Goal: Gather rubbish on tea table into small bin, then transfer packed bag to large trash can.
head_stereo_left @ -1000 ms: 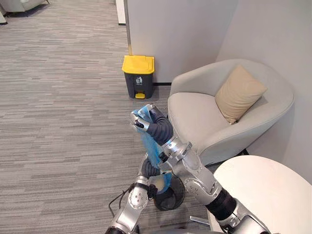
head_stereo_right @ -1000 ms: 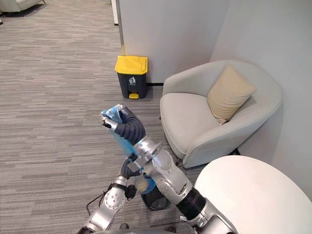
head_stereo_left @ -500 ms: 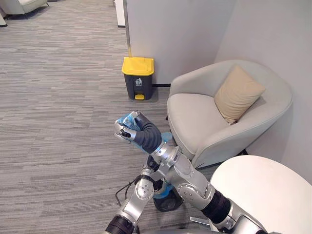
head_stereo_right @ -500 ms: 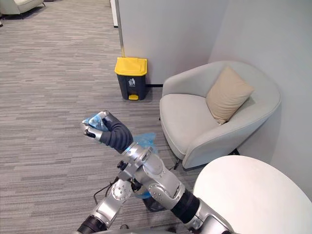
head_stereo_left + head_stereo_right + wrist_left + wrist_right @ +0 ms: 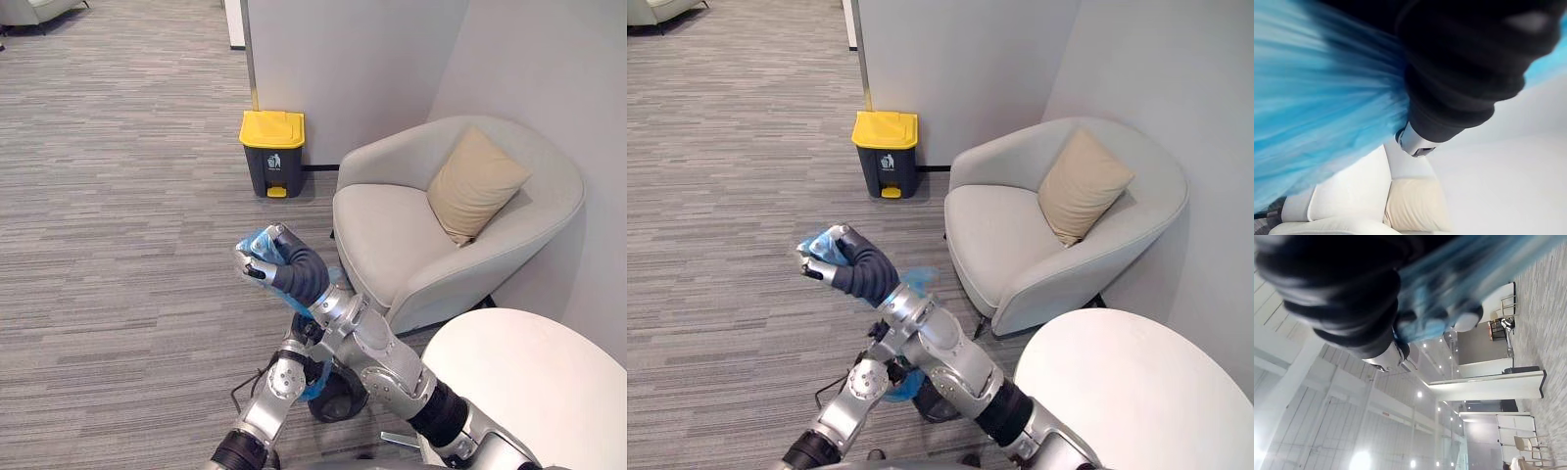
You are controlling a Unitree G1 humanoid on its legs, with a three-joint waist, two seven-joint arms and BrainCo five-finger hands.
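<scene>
My right hand [image 5: 281,264] is raised over the carpet with its fingers curled round the bunched top of a blue rubbish bag [image 5: 257,240]. The bag runs down under that arm to its lower part [image 5: 315,385], just above the small black bin [image 5: 343,399] on the floor. My left hand [image 5: 299,345] sits there, partly hidden behind the right forearm. It is curled, and in the left wrist view the blue plastic [image 5: 1317,93] stretches right beside its dark cover. The large dark trash can with a yellow lid [image 5: 271,152] stands by the wall further off.
A cream armchair [image 5: 392,235] with a tan cushion [image 5: 477,183] stands to the right against the wall. The round white tea table [image 5: 529,382] is at the lower right. Open grey carpet [image 5: 118,225] lies between me and the trash can.
My right hand has moved slightly left with the bag's top, pulling the bag slanted. My left hand has closed by the bag's lower part. The camera has shifted slightly.
</scene>
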